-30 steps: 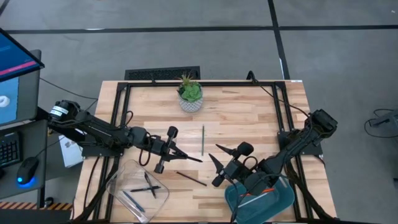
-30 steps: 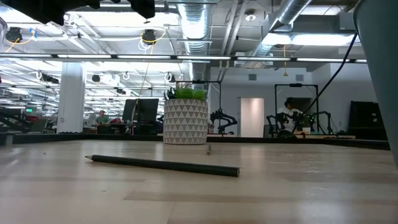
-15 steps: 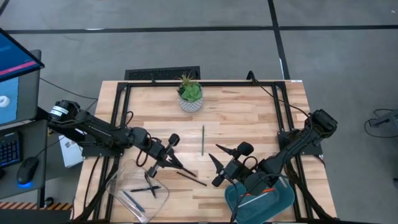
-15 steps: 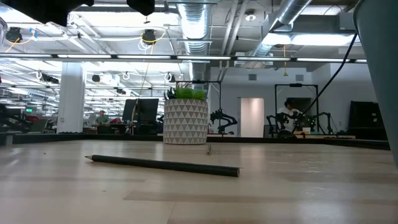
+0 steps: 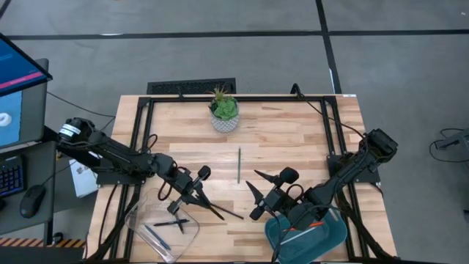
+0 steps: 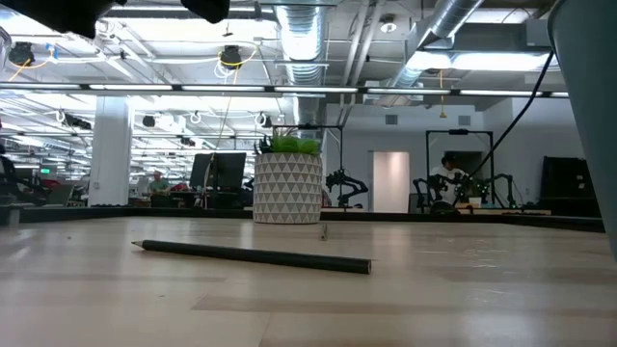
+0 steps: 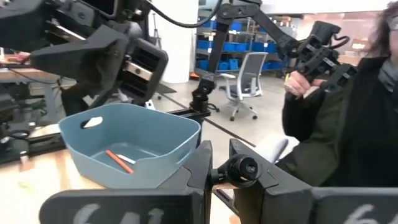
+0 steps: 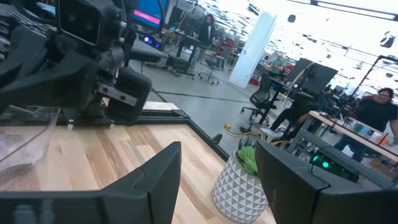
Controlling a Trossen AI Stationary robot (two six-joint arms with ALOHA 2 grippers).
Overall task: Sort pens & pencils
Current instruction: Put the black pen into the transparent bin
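Moved: left gripper (image 5: pixel 207 207) carried thin black pen (image 5: pixel 223 213) nearer clear plastic tray (image 5: pixel 139 213).
Left jaws: clamped on pen.
Right gripper (image 5: pixel 254 192): jaws apart, by blue bin (image 5: pixel 331 235).

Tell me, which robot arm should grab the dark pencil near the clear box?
Probably the left. The left gripper hangs right by the dark pencil and beside the clear box. The right gripper waits, open, farther off by the blue bin.
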